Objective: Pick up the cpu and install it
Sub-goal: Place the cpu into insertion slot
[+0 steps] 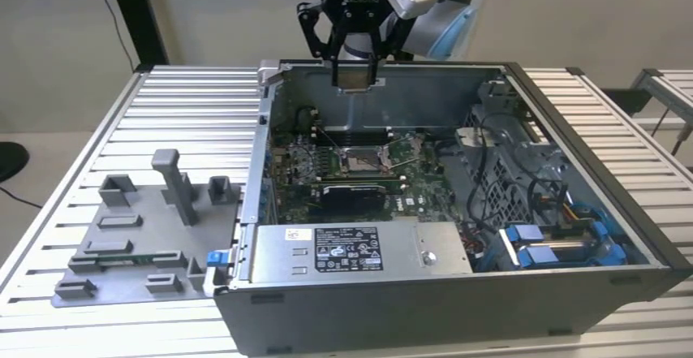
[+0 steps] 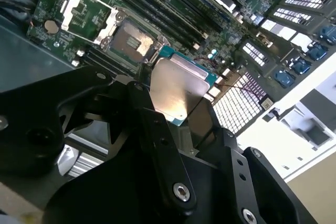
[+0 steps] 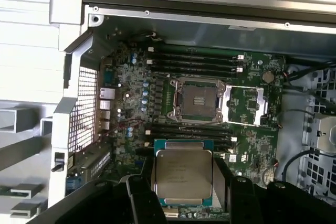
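My black claw (image 1: 356, 80) is clamped on the small square silver-topped cpu (image 3: 184, 172), high above the far wall of the open grey metal case (image 1: 433, 90). Pickup looks done. The dark metal-framed socket (image 3: 198, 99) lies open below, and seating demands square alignment, I judge.

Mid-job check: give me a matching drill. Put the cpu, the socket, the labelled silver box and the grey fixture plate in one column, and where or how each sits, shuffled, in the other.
1. cpu
2. socket
3. silver box
4. grey fixture plate

A. on the table outside the case, at the exterior view's left
B. held between the fingers
C. open and empty, on the green board
D. inside the case, along its near wall in the exterior view

Pairs: 1-B, 2-C, 3-D, 4-A
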`<state>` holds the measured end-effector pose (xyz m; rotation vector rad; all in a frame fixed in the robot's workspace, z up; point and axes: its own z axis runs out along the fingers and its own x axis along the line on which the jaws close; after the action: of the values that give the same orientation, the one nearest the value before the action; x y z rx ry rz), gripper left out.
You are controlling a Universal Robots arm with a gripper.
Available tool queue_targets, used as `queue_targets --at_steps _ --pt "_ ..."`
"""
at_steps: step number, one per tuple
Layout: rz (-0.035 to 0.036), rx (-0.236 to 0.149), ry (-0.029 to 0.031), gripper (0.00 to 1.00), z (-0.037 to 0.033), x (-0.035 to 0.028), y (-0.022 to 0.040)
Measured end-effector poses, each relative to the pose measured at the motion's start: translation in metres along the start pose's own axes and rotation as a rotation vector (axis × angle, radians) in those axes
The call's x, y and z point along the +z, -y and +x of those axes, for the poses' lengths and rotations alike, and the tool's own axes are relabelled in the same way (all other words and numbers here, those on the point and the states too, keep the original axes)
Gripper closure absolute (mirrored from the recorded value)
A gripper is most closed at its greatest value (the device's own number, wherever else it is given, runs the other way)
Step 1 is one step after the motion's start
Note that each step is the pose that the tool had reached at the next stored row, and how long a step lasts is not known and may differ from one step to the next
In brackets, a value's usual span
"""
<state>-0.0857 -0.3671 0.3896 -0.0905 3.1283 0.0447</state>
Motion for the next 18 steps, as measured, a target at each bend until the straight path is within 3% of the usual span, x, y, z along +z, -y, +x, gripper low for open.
queue_targets --at_steps 13,18 --pt "0.0024 0.191 0.0056 1.0 0.0 0.0001 0.0" --pt "0.0098 0.253 0.0075 1.0 -0.0001 0.0002 0.0"
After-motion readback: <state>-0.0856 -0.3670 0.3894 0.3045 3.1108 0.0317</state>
